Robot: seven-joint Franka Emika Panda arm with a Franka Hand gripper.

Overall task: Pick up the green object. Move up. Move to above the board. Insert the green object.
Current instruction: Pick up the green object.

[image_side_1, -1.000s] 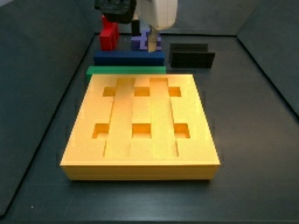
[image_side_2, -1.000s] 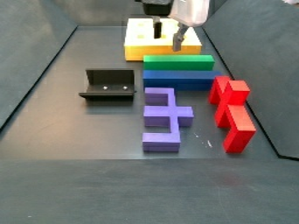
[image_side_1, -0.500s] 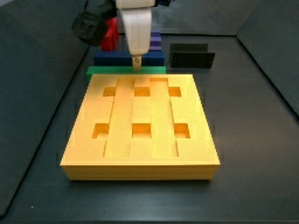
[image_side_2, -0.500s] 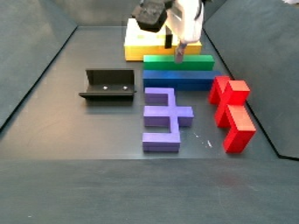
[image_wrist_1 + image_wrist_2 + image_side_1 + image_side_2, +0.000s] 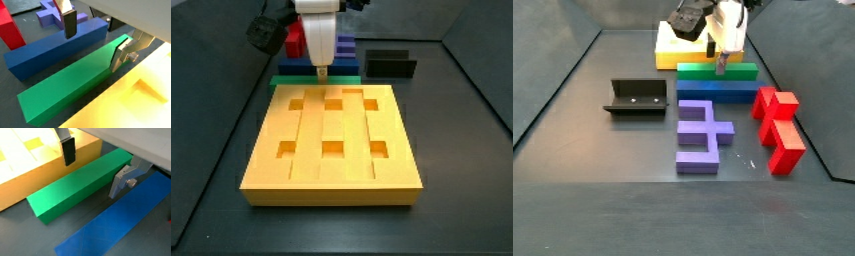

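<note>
A: Between the board [image 5: 331, 145] and the blue block [image 5: 57, 47] lies the green object [image 5: 70, 82], flat on the floor, just short of the board's far end in a side view.

B: Long axis?

A: Runs across the board's width, parallel to that end edge and to the blue block. Square ends point sideways.

B: What changed?

A: Claw [image 5: 93, 165] has come lower than half a second ago. It's now straddling the bar near its middle, one finger on the board side, one on the blue side.

B: Clamped?

A: No. Plates stand apart, gaps visible on both sides in both wrist views. So pick-up's about to start, I'd say; closing comes next.

B: Other stuff?

A: Purple piece [image 5: 704, 135], red piece [image 5: 778, 128], black box [image 5: 636, 98], all clear of the claw.
</note>
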